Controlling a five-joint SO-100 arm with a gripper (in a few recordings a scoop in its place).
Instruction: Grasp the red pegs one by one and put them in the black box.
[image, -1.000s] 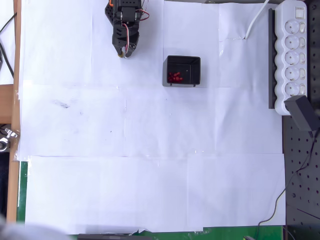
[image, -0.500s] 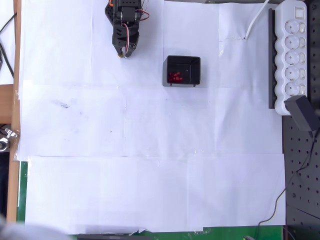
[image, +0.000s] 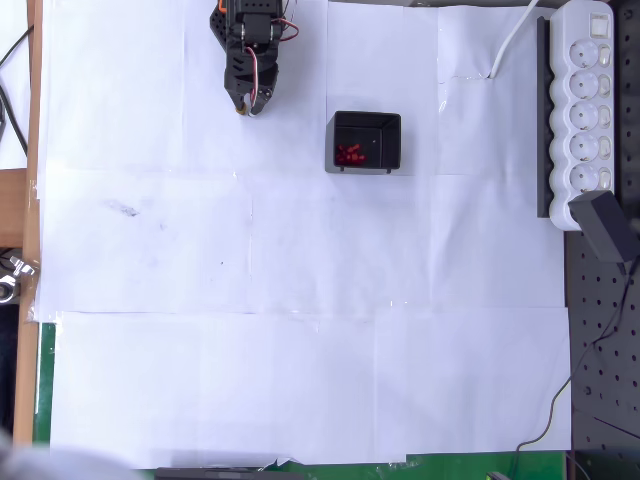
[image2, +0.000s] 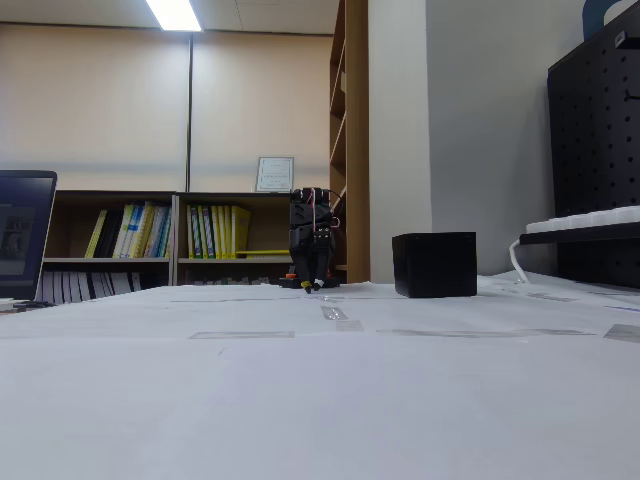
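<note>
**Arm parked, pegs gathered in the box**

Across the last second we find nothing changed: the black two-finger gripper (image: 245, 105) sits folded at the same spot near the top edge of the white paper-covered table (image: 300, 330), and the small square black plastic box (image: 366, 141) has not shifted. We read that stillness as the arm resting, with the task at or near its end, since no loose peg lies on the paper.

Going left to right in the overhead view, we meet the gripper first, well apart from the box, its tips pointing down toward the paper; we cannot tell whether its jaws are parted or closed. Then comes the box, with the tiny bright-red pegs (image: 348, 153) clustered in its lower-left part; we cannot count them. Far right lies a white multi-socket power strip (image: 588, 110).

The fixed view adds height: the gripper (image2: 312, 288) hangs just above the table. The box (image2: 434, 264) there presents an opaque side wall.
</note>
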